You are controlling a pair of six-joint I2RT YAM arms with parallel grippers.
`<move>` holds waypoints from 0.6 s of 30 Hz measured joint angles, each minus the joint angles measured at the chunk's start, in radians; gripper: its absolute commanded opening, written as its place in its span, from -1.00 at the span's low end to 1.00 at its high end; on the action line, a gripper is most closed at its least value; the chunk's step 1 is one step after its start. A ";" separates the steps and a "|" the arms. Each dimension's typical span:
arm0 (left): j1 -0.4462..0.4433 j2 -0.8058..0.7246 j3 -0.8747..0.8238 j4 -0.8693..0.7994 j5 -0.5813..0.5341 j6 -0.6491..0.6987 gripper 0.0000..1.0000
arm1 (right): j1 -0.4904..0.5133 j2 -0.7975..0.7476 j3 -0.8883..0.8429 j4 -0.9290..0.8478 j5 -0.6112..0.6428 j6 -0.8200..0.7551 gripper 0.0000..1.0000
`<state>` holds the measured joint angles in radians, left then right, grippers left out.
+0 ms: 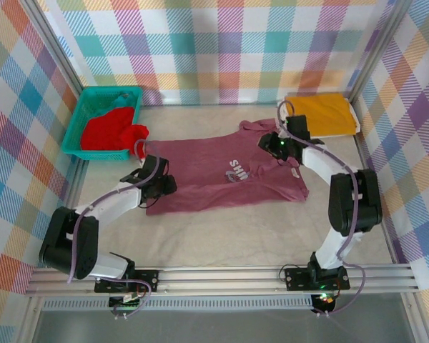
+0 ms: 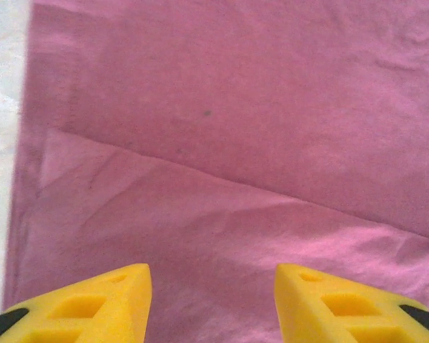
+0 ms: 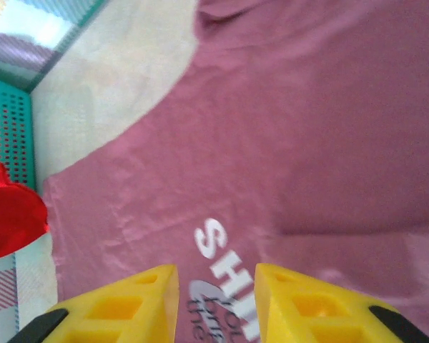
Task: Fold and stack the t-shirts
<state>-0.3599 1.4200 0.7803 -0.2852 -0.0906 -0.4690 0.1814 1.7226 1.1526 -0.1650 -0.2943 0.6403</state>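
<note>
The top external camera is fixed above and behind the arm bases. It faces down and forward, far enough off to take in the whole surface and the checked walls.

The left wrist camera looks along the left pincer from very close above the maroon t-shirt, near enough to show creases in the cloth.

The right wrist camera looks past the right pincer from slightly farther off, slanting across the same t-shirt toward the teal basket.

The top and right wrist views share the white print, the basket and the red t-shirt. All three views share the maroon t-shirt
</note>
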 measured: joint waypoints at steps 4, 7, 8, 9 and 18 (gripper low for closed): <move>0.000 0.080 0.090 -0.023 0.005 0.022 0.03 | -0.035 -0.014 -0.099 -0.025 0.006 0.002 -0.32; 0.005 0.125 0.160 -0.056 -0.011 0.031 0.08 | -0.037 -0.014 -0.140 -0.051 0.022 0.002 -0.32; 0.010 0.137 0.178 -0.069 -0.019 0.030 0.08 | -0.042 -0.014 -0.149 -0.056 0.024 0.002 -0.33; 0.016 0.146 0.192 -0.081 -0.027 0.029 0.09 | -0.047 -0.014 -0.158 -0.056 0.023 0.003 -0.33; 0.115 0.183 0.204 -0.196 -0.068 0.021 0.18 | -0.133 -0.014 -0.235 -0.038 0.009 0.034 -0.33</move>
<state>-0.2451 1.6035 0.9848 -0.4816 -0.1585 -0.4480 0.0483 1.7081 0.9180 -0.2028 -0.2855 0.6739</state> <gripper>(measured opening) 0.591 0.335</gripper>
